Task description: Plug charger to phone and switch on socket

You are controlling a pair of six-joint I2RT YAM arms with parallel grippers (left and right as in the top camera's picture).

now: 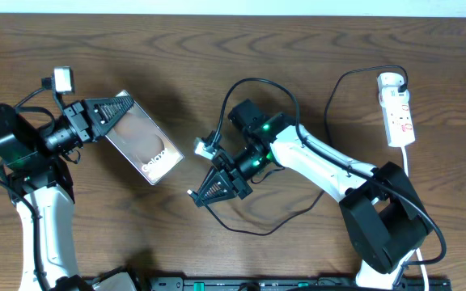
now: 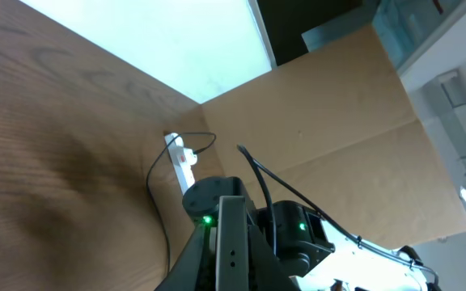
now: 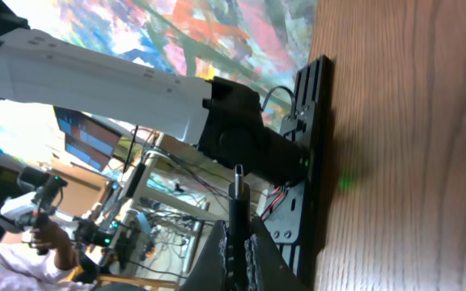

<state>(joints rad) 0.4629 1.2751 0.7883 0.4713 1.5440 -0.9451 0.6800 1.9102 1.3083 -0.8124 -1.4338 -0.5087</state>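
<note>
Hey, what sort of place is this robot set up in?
Probably a robotics lab or workshop: two robot arms work at a wood-grain table, a cardboard screen stands along its edge, and the right wrist view shows a monitor and tangled cables beyond.

Brown phone (image 1: 142, 144) screen; white socket (image 1: 397, 109), seemingly red marks; black charger (image 1: 328, 113).

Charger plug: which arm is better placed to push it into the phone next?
Right, probably. The right gripper is shut on the charger at its plug tip, close beside the phone. The left gripper is shut on the phone, so it can only steady it.
</note>
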